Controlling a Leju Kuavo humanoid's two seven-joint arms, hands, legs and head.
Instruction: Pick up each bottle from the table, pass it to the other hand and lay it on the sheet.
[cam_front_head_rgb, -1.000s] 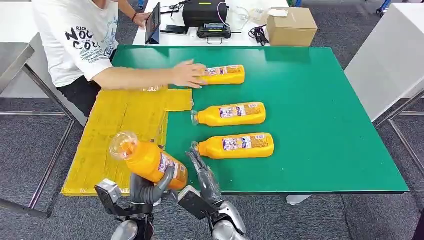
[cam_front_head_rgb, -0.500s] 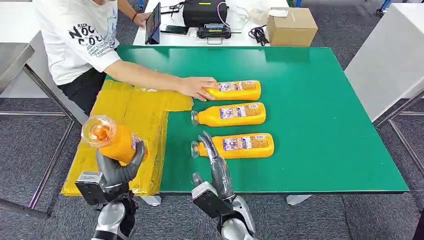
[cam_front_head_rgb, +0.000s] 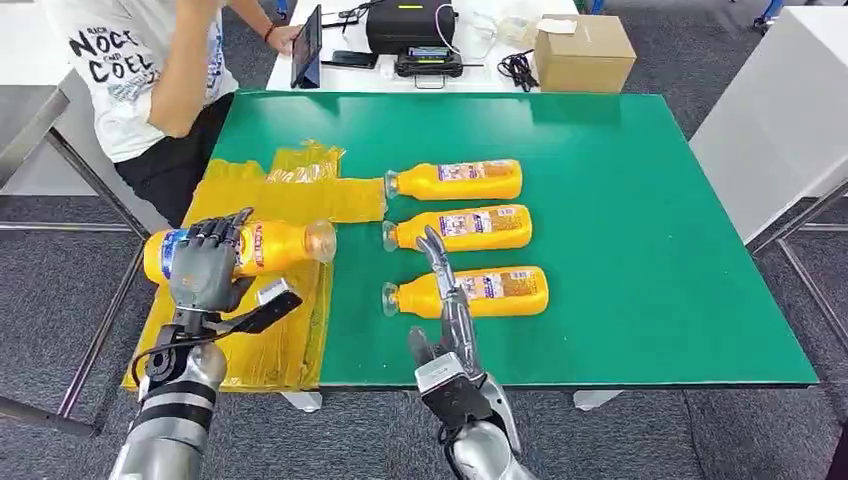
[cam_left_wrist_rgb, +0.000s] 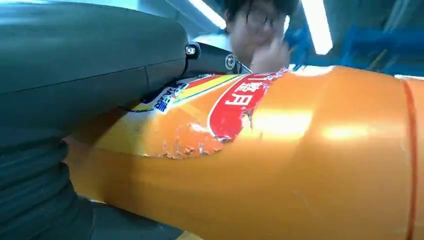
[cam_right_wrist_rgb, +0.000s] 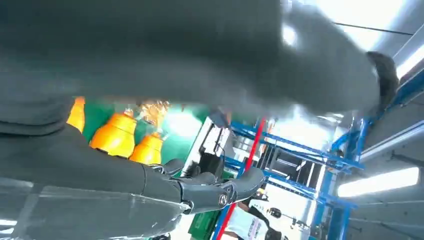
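- Green table (cam_front_head_rgb: 640, 250) fills mid-frame; yellow sheet (cam_front_head_rgb: 250, 340) lies lower left.
- Left hand (cam_front_head_rgb: 205, 265) grips a bottle (cam_front_head_rgb: 275, 243) sideways over the sheet: laying step, release likely next.
- Right hand (cam_front_head_rgb: 450, 310) spread, empty, over the nearest bottle (cam_front_head_rgb: 500, 291).

The left robot hand (cam_front_head_rgb: 205, 264) is raised on its silver arm, palm turned down, fingers wrapped over an orange bottle (cam_front_head_rgb: 270, 245) that it grips lying sideways. The right robot hand (cam_front_head_rgb: 447, 300) is stretched out flat and empty, its fingers (cam_front_head_rgb: 436, 252) straight and pointing away from the robot.
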